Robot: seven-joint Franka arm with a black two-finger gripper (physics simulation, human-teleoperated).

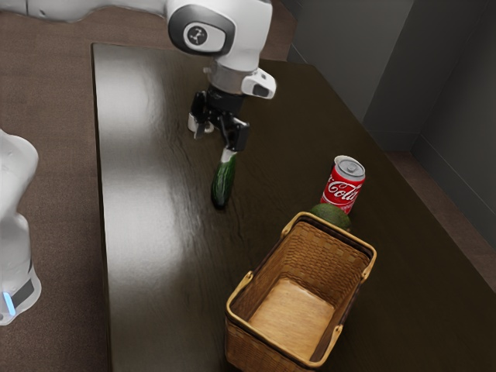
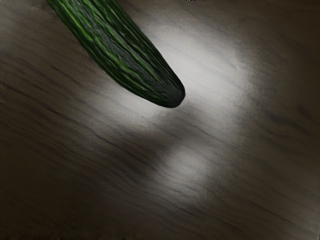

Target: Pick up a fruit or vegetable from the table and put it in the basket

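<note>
My gripper (image 1: pixel 211 141) stands open above the table, its two fingers well apart with nothing between them. A dark green cucumber (image 1: pixel 223 183) lies on the table (image 1: pixel 155 256); its upper end in the exterior view is right by one fingertip, and whether they touch I cannot tell. The wrist view has the rounded end of the cucumber (image 2: pixel 125 55) over wood grain. A round green fruit or vegetable (image 1: pixel 332 214) is partly hidden behind the rim of the wicker basket (image 1: pixel 260 350). The basket's visible floor holds nothing.
A red Cola can (image 1: pixel 343 184) stands upright just beyond the green fruit, close to the basket. The basket's raised rim and handles are toward the exterior view's lower right. Another white robot part (image 1: pixel 15 225) is at the exterior view's left, beside the table.
</note>
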